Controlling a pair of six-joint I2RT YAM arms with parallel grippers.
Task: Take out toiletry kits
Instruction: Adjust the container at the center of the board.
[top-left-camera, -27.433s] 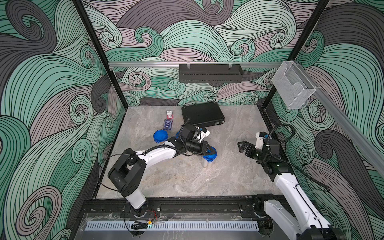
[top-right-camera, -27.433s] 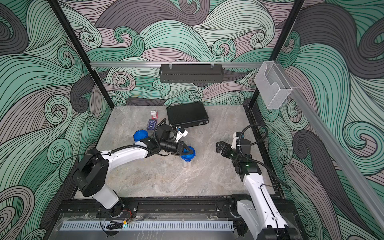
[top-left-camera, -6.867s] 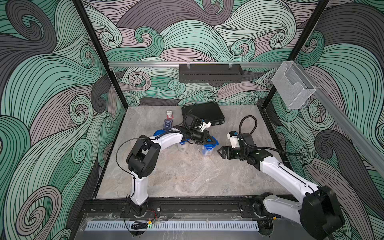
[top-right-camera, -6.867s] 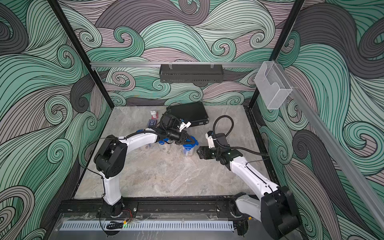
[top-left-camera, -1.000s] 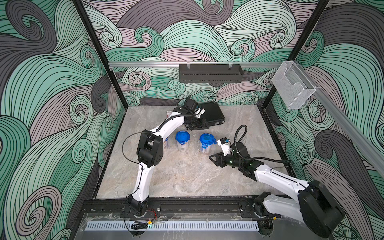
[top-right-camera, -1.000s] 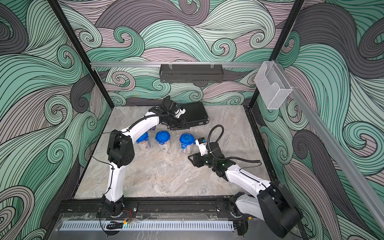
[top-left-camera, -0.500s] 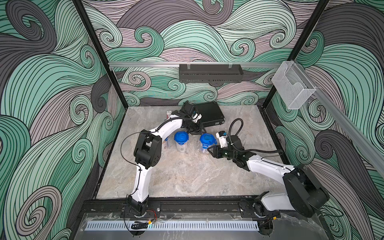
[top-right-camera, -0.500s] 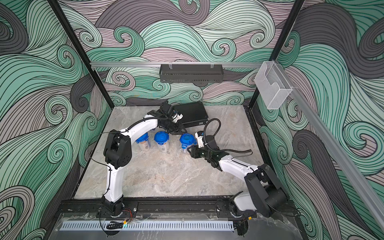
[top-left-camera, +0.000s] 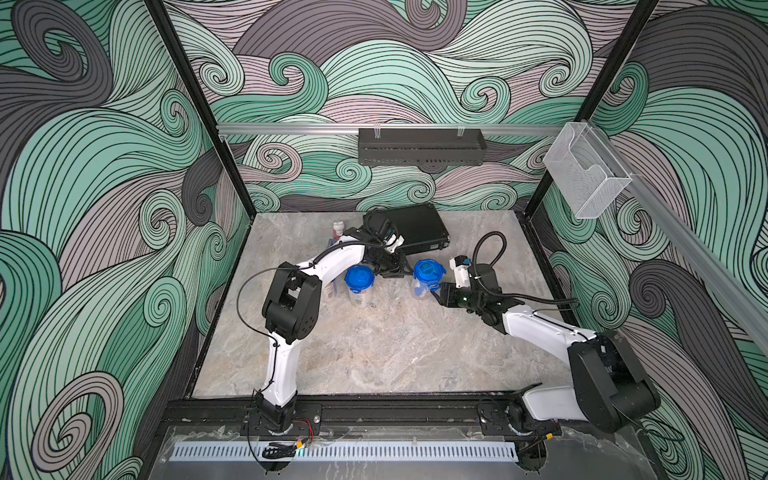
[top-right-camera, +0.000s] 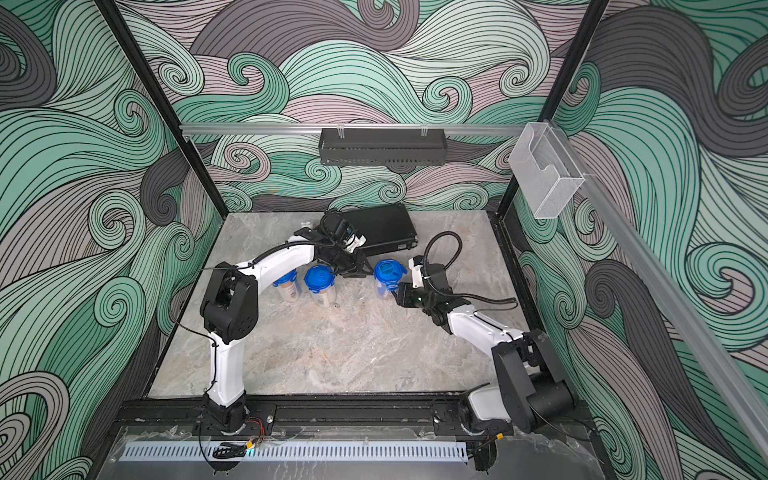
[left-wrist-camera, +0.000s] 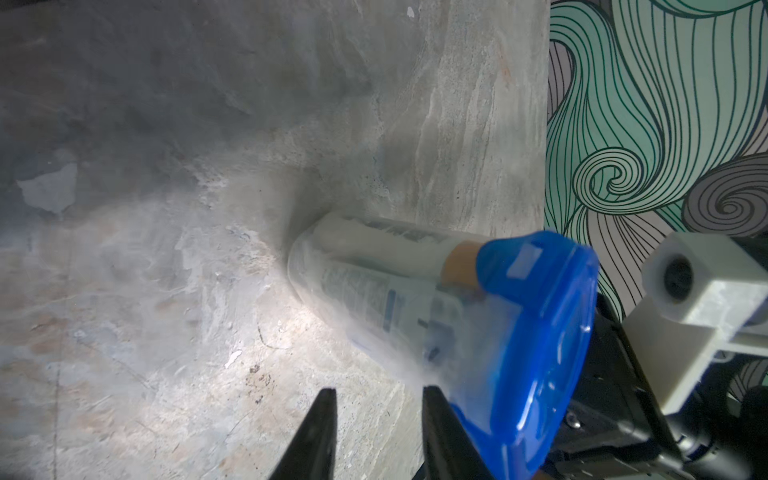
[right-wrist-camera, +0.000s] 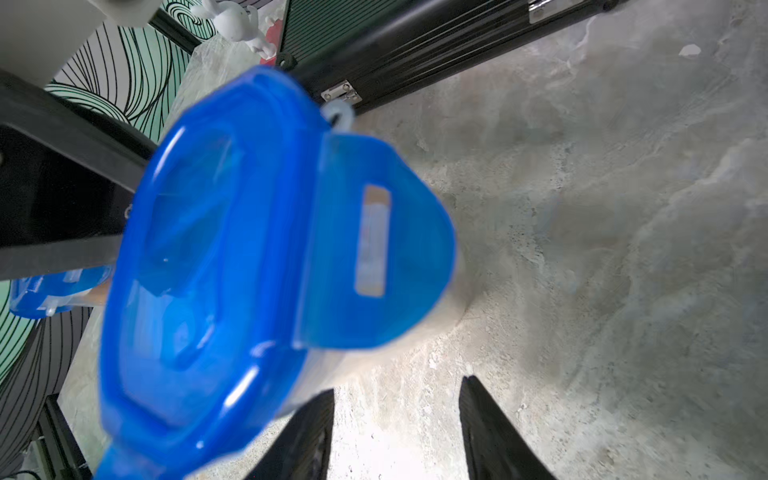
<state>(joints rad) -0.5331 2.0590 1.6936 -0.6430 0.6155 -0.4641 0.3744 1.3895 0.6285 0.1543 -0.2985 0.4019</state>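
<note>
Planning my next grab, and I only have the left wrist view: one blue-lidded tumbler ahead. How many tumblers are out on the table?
Observer: Three, all upright: the far-left tumbler and middle tumbler side by side, and the lone tumbler you see, apart from them.
Operator: Is the right hand gripping it?
Observer: No. In the right wrist view the right hand is open over bare table, with that tumbler just beside it.
Operator: Anything behind?
Observer: A black case lies flat at the table's back.
</note>
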